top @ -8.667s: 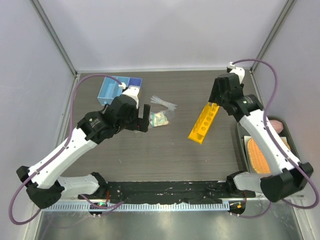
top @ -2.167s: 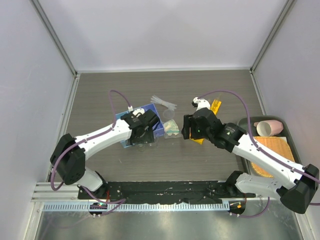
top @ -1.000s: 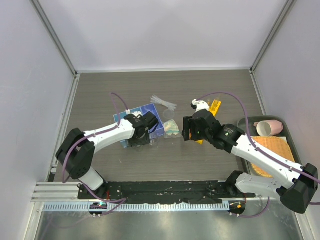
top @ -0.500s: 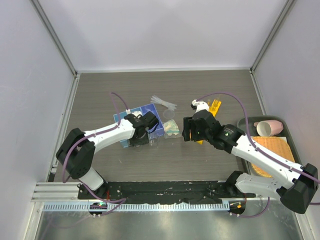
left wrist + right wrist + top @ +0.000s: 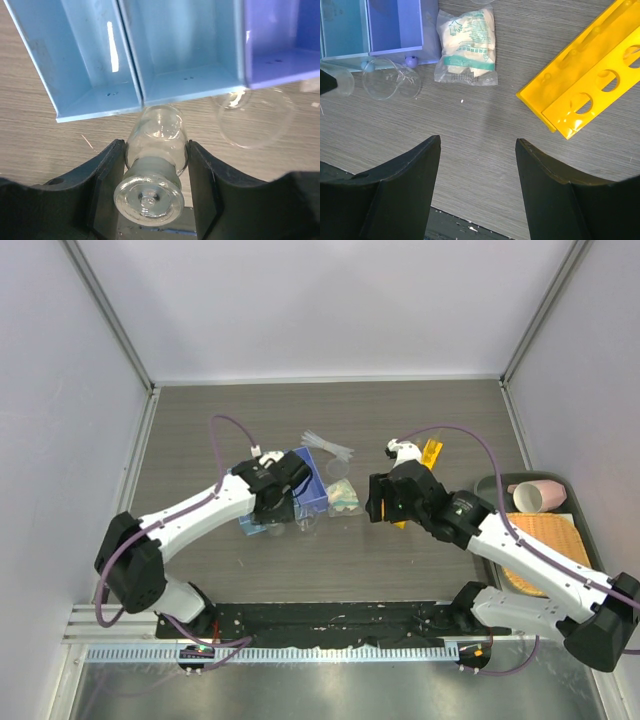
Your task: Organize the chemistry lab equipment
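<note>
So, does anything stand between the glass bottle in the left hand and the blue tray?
Nothing visible does. The glass bottle lies with its far end right at the near wall of the blue tray, at its middle compartment. The round clear dish lies further right, off that line.

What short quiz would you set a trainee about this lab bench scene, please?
1. True or false: the left pincer grips a small glass jar.
2. What does the right pincer hold? A) a cup B) a dropper C) nothing
3. Fill in: the packet lies between the blue tray and the ____ rack.
Key: 1 true; 2 C; 3 yellow.
</note>
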Motion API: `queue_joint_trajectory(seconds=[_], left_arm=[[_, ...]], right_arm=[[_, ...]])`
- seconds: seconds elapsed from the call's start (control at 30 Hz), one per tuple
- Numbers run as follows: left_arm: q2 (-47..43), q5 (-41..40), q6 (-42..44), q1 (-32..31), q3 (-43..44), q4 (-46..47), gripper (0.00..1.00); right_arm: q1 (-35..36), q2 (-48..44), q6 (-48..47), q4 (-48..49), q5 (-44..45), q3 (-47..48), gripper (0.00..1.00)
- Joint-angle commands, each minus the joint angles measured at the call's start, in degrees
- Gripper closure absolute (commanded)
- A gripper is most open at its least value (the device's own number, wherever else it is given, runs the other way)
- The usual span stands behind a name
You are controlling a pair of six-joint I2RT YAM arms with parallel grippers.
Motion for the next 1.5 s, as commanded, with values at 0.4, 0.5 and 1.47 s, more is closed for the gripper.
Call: queue_joint_trajectory(seconds=[0.4,0.5,1.47], left_arm=[[3.5,2.6,32.8,0.3,29.7,-9.6,1.00],[7.1,4.3,38.8,0.9,34.6,-8.9,1.00],[19.5,23.9,61.9,6.9,33.2,0.5,1.00]], right_arm=[[0.3,-6.0,-0.2,-5.9,1.8,4.7,0.33],[0.4,-7.0,-0.1,-7.3,2.0,5.0,0.33],[0.3,-6.7,0.3,-10.5,3.6,4.1,0.33]])
